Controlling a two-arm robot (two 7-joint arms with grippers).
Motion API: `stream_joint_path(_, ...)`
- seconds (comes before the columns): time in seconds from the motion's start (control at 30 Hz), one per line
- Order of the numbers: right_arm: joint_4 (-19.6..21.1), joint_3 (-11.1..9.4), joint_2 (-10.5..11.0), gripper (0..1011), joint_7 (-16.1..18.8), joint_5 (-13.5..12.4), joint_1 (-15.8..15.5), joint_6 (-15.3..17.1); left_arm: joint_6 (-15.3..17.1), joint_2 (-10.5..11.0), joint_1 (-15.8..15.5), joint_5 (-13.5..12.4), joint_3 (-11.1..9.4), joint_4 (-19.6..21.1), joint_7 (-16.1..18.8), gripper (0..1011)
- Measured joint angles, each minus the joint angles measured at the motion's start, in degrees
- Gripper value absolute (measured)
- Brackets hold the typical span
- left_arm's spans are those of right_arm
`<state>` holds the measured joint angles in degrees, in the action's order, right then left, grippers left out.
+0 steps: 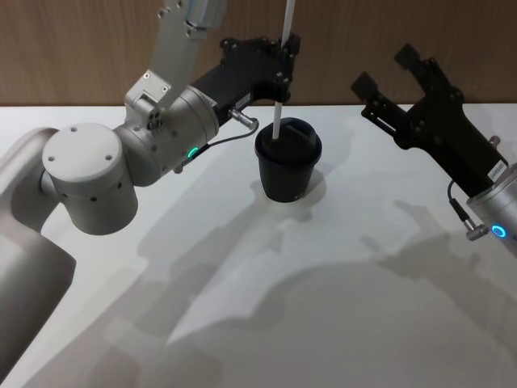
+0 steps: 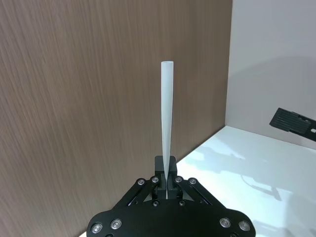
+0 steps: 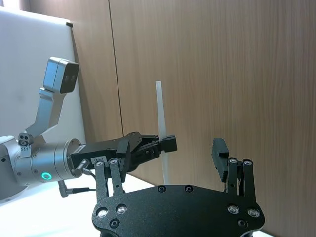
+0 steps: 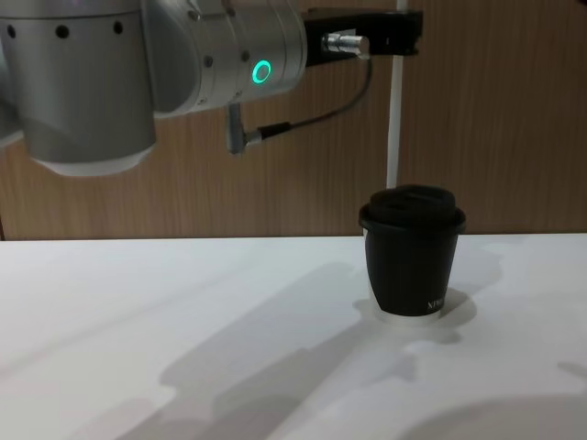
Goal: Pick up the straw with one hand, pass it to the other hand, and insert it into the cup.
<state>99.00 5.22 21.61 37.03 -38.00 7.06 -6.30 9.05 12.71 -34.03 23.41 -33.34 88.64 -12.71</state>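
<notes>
White bench (image 1: 339, 323), wood-panel wall (image 1: 81, 48); left gripper (image 1: 283, 50) fingers clamped on upright straw (image 1: 278, 121) over cup (image 1: 287, 160); right gripper (image 1: 386, 79), 3 o'clock, fingers apart.

A white table (image 1: 339, 323) spreads in front of a brown wood-grain wall (image 1: 97, 48); shadows cross the tabletop

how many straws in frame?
1. The straw stands upright, pinched by the left gripper, its lower end at the lid of the cup. The right gripper is open, apart.
</notes>
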Motion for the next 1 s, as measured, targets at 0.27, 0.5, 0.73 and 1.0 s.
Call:
stream_joint_path(0.27, 0.0, 0.0, 0.0, 1001, 0.0, 0.0, 0.0, 0.0, 0.2, -0.6, 0.2, -0.7, -0.1, -0.3, 0.3, 15)
stream_joint_path(0.5, 0.0, 0.0, 0.0, 1001, 0.0, 0.0, 0.0, 0.0, 0.5, -0.8, 0.4, -1.2, -0.1, -0.3, 0.4, 15)
stream_joint_path(0.73, 0.0, 0.0, 0.0, 1001, 0.0, 0.0, 0.0, 0.0, 0.6, -1.1, 0.7, -1.8, 0.0, -0.6, 0.4, 15)
stream_joint_path(1.0, 0.0, 0.0, 0.0, 1001, 0.0, 0.0, 0.0, 0.0, 0.4, -1.7, 0.7, -1.9, 0.2, -1.7, 0.0, 15)
